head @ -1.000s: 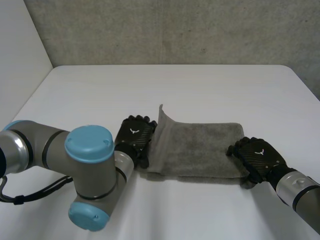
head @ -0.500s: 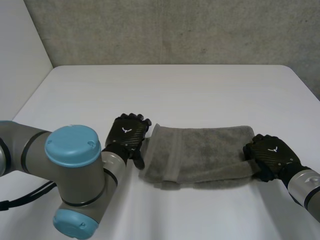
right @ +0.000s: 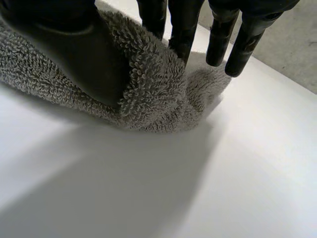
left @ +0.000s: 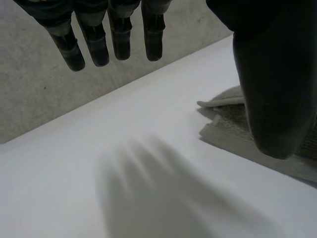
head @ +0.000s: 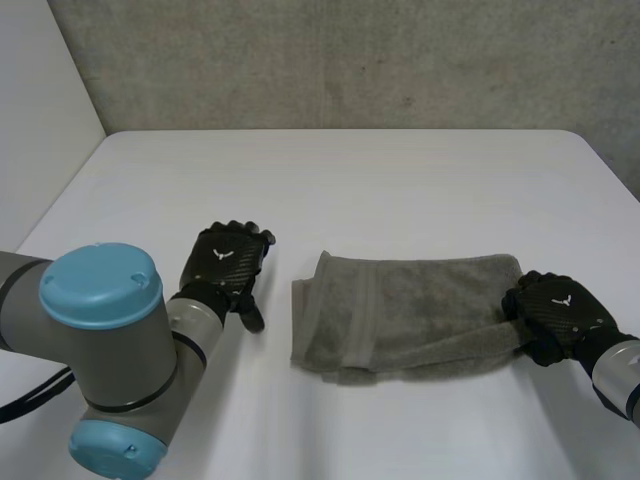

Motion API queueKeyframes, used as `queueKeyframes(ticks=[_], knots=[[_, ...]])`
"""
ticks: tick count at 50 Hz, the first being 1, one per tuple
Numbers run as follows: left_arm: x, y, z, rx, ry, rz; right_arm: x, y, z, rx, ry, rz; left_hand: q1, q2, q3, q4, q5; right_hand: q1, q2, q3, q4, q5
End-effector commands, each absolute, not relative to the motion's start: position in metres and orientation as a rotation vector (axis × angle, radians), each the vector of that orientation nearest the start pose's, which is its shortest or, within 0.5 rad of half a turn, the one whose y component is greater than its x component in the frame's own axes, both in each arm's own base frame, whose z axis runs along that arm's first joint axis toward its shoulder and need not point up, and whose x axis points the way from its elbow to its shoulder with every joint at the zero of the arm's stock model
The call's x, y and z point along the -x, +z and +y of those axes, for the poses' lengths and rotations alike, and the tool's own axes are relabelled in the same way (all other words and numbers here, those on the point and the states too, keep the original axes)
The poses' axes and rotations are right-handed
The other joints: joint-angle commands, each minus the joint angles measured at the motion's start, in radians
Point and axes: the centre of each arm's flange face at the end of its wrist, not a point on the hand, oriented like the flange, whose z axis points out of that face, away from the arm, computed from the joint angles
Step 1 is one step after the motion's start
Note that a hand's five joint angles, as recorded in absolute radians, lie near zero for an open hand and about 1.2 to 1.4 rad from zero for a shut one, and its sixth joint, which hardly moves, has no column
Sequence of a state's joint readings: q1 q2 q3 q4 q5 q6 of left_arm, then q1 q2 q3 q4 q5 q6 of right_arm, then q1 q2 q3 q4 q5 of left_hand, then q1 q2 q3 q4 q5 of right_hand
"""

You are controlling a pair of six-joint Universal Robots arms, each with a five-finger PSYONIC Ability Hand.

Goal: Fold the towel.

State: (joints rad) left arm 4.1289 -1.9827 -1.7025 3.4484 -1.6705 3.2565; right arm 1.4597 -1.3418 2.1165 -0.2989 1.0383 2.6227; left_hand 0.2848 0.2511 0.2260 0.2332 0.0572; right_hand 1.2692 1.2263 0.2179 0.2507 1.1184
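Head view: towel [head: 410, 305] in robot hand [head: 558, 306]

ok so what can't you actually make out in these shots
Head view: the right end of the towel lies under the right hand, which covers the grip.
Right wrist view: the thumb covers part of the pinched fold; the rest of the towel runs off the edge.
Left wrist view: the thumb of the left hand hides most of the towel end beside it.

Left hand [head: 228, 262] let go of towel [head: 400, 315], withdrew.
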Motion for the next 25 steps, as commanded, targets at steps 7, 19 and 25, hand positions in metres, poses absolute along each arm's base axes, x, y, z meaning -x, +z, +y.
queueKeyframes(ticks=[7,19,25], knots=[[0.283,0.178,-0.233,-0.731,-2.116,2.477,-0.188,0.195,-0.258,1.061,-1.714,2.156,-0.095,-0.061,-0.051,-0.059,-0.042,0.127,0.17,-0.043,-0.076,0.103],[0.273,0.192,-0.243,-0.643,-2.168,2.447,-0.307,0.22,-0.2,1.389,-1.683,1.764,-0.095,-0.061,-0.051,-0.059,-0.042,0.127,0.17,-0.043,-0.076,0.103],[0.274,0.195,-0.242,-0.634,-2.185,2.45,-0.349,0.181,-0.165,1.509,-1.516,1.71,-0.095,-0.061,-0.051,-0.059,-0.042,0.127,0.17,-0.043,-0.076,0.103]])
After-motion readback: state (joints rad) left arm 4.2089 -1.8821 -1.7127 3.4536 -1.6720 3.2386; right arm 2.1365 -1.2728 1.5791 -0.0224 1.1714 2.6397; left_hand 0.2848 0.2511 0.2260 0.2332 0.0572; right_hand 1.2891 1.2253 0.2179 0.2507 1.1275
